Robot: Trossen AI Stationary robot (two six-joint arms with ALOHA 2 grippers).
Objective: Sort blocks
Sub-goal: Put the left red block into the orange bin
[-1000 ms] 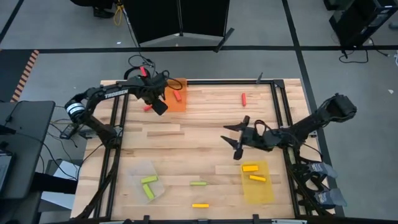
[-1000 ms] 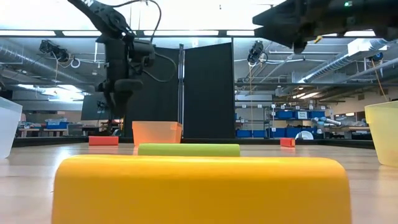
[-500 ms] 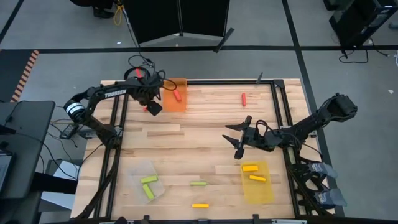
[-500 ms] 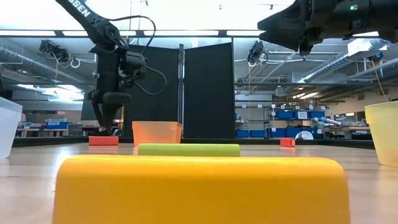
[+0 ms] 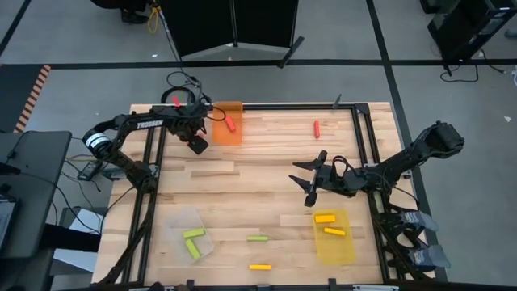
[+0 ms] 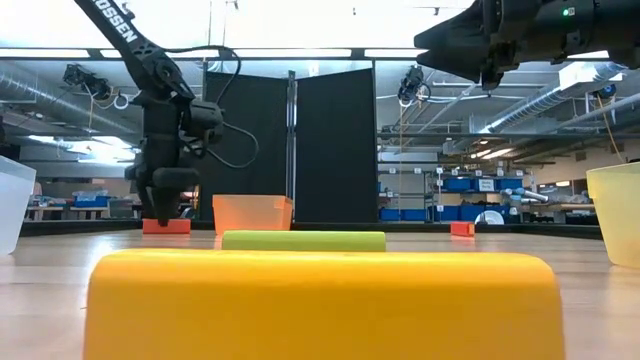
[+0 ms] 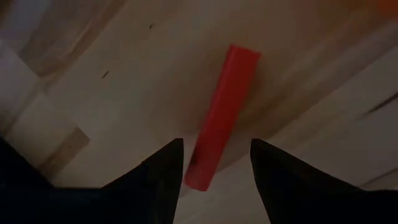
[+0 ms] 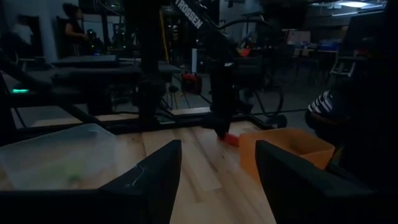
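Observation:
My left gripper [image 5: 196, 144] is open and low over the table, just left of the orange bin [image 5: 228, 123]. Its fingers stand on either side of one end of a red block [image 7: 217, 124] that lies flat on the wood; the block also shows in the low view [image 6: 166, 226]. My gripper hides the block in the high view. My right gripper [image 5: 308, 179] is open and empty, raised above the table's middle right. Another red block [image 5: 230, 124] lies in the orange bin, and one [image 5: 316, 128] lies on the far table.
A yellow bin [image 5: 334, 236] at the near right holds two yellow blocks. A clear bin [image 5: 192, 234] at the near left holds two green blocks. A green block [image 5: 258, 238] and a yellow block [image 5: 260, 266] lie on the near table between them.
My left gripper has gone toward the table's left edge, away from the orange bin, and down to the table. It now stands over the red block beside the bin.

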